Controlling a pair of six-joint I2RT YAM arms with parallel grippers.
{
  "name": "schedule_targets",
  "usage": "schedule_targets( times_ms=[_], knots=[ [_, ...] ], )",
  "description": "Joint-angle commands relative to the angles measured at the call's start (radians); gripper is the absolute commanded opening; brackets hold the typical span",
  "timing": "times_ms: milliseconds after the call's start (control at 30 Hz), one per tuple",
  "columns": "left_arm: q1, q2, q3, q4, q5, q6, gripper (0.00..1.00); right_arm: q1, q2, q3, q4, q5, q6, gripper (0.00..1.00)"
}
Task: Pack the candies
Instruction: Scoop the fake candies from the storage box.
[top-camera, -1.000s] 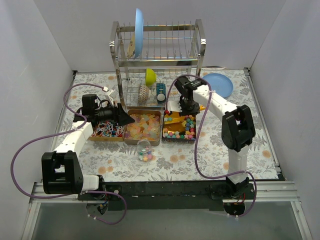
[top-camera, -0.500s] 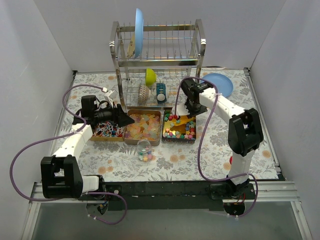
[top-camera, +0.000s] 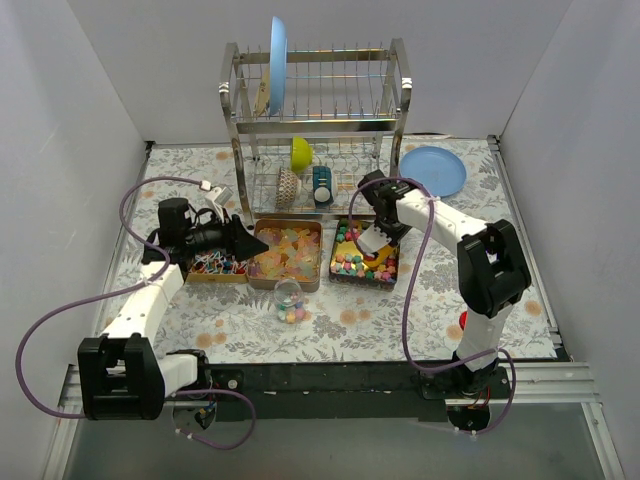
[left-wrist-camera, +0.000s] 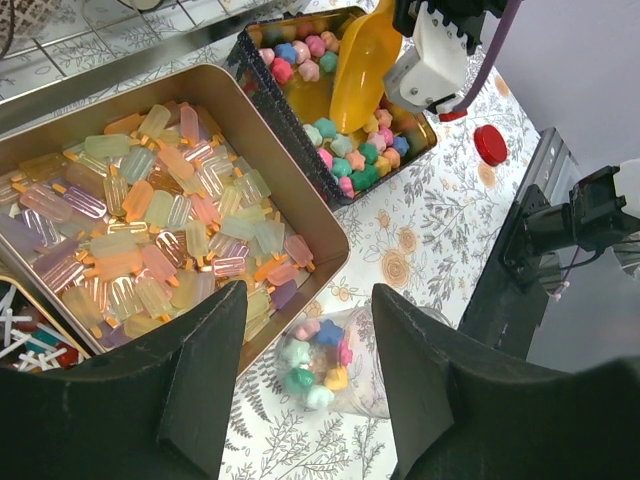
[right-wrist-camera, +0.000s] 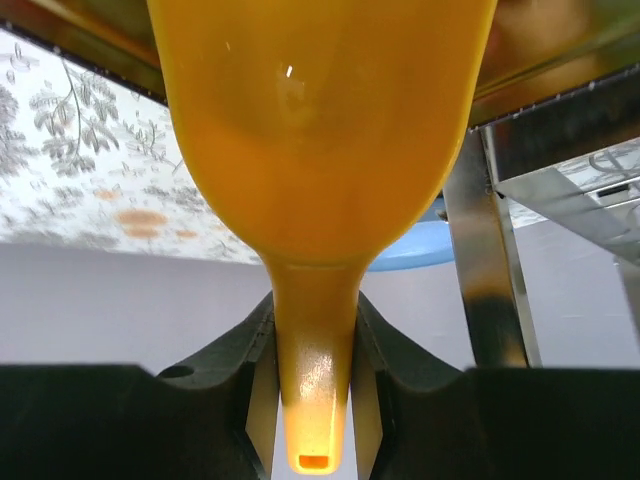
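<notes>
Scoop (left-wrist-camera: 362, 55) lower, perhaps among candies (left-wrist-camera: 350, 150)

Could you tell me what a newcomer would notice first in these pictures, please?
The orange-yellow scoop, gripped by the right end effector, dips into the right-hand tin of bright candies. Beside it, the middle tin brims with pastel translucent candies; a small clear jar stands in front.

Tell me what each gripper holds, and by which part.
The right gripper holds the scoop, pinched at its handle. The left gripper is open and holds nothing.
</notes>
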Motion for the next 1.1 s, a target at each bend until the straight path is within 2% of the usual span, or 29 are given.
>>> schedule_targets(
  times_ms=[0, 100, 200, 467, 633, 833, 1067],
  knots=[
    [0.002, -0.05, -0.029, 0.022, 0.007, -0.003, 0.53, 0.017, -0.053, -0.032, -0.019, 0.128, -0.196, 0.01],
    [0.002, -0.066, -0.05, 0.036, 0.008, -0.009, 0.53, 0.043, -0.034, -0.015, -0.04, 0.141, -0.17, 0.01],
    [0.002, -0.079, -0.069, 0.039, 0.011, -0.014, 0.53, 0.083, 0.012, 0.024, -0.1, 0.132, -0.077, 0.01],
    [0.002, -0.1, -0.081, 0.036, 0.017, -0.023, 0.53, 0.168, 0.193, 0.253, -0.307, 0.103, 0.329, 0.01],
    [0.002, -0.091, -0.087, 0.046, 0.022, -0.027, 0.53, 0.194, 0.193, 0.236, -0.307, 0.063, 0.396, 0.01],
    [0.002, -0.062, -0.076, 0.079, 0.025, -0.057, 0.53, 0.207, 0.136, 0.141, -0.284, -0.085, 0.446, 0.01],
    [0.002, -0.025, -0.037, 0.046, 0.033, -0.046, 0.53, 0.165, 0.159, 0.147, -0.272, -0.373, 0.563, 0.01]
  ],
)
